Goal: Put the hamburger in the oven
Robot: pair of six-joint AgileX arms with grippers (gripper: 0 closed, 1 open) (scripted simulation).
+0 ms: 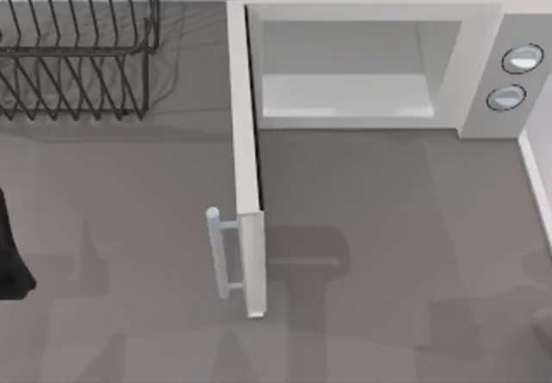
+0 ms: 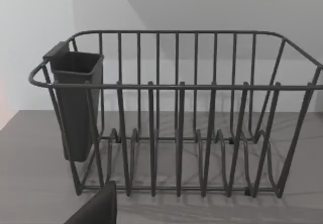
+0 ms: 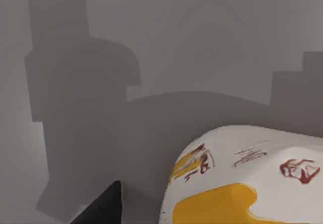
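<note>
Top view, white box-shaped oven [image 1: 483,64] with side-hinged door [image 1: 246,159] swung open, black wire dish rack [image 1: 78,47] beside it; right wrist view, white-and-yellow wrapped hamburger [image 3: 242,183] on grey table [image 3: 202,57]; grip of either gripper cannot be told.

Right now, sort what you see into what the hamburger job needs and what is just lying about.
For the job: the oven, door swung open; the hamburger, close to the right wrist camera.
Lying about: the black wire dish rack with its dark cup; left arm parked at the table's left edge.
</note>
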